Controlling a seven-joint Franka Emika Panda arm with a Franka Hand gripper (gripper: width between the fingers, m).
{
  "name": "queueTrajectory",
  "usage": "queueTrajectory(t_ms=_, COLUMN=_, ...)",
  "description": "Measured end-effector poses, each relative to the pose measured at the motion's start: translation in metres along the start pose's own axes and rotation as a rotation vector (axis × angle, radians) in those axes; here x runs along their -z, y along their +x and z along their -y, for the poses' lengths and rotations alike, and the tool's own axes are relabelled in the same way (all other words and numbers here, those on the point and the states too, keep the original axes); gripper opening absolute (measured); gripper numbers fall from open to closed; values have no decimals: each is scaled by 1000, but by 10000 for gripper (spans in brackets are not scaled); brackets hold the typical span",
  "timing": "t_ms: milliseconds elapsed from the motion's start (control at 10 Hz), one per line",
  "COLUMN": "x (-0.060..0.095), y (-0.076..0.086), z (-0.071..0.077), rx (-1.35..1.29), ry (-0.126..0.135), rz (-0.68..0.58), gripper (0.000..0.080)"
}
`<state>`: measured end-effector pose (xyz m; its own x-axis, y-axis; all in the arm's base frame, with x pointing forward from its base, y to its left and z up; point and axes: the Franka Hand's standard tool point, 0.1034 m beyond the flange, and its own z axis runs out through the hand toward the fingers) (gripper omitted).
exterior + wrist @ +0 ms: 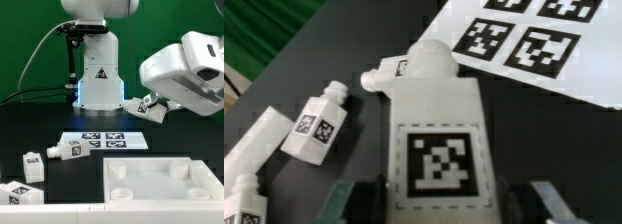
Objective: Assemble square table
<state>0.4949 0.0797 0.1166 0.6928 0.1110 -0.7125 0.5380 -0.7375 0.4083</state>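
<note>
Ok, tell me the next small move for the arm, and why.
Probably carry the leg over to the tabletop and line it up above a corner socket. The gripper appears to hold that leg clear of the table, the sockets in view look empty, and the other legs lie loose on the exterior view's left.

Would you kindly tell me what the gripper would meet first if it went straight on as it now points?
The gripper is shut on a leg, whose tip leads. Straight ahead, that tip would probably reach the black tabletop beside the marker board; depth is unclear, so it might meet the board instead.
</note>
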Motion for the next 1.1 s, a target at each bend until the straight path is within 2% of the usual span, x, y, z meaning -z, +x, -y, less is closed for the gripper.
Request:
queueTrajectory(t_ms=100, x=6, y=11, z=1, rx=2, ry=10, rz=-90, gripper=287)
queueTrajectory(t_ms=200, x=10, y=9, z=-1, rx=7, ry=36, rz=-165, gripper=287)
queueTrajectory(t_ms=300, x=13, y=0, z=-11, rx=4, ry=129, rz=-145, gripper=287)
queueTrajectory(t_ms=400, x=21, y=5, z=-30, rx=-23, ry=212, rz=-188, gripper=287)
queueTrajectory(t_ms=500, x=26, y=3, z=-43, rx=-51, ry=249, rz=-236, gripper=287)
queueTrajectory(t_ms=600, x=32, y=2, z=-44, rx=-50, ry=224, rz=-329, gripper=287)
queueTrajectory(t_ms=800, x=31, y=3, z=-40, rx=-55, ry=241, rz=-441, gripper=287)
queueTrajectory(t_ms=900, x=35, y=7, z=-39, rx=-81, ry=269, rz=-501, gripper=287)
queueTrajectory(t_ms=1000, x=39, y=10, z=-35, rx=-141, ry=378, rz=-504, gripper=287)
queueTrajectory(t_ms=1100, x=49, y=19, z=-38, rx=-182, ry=438, rz=-583, gripper=287)
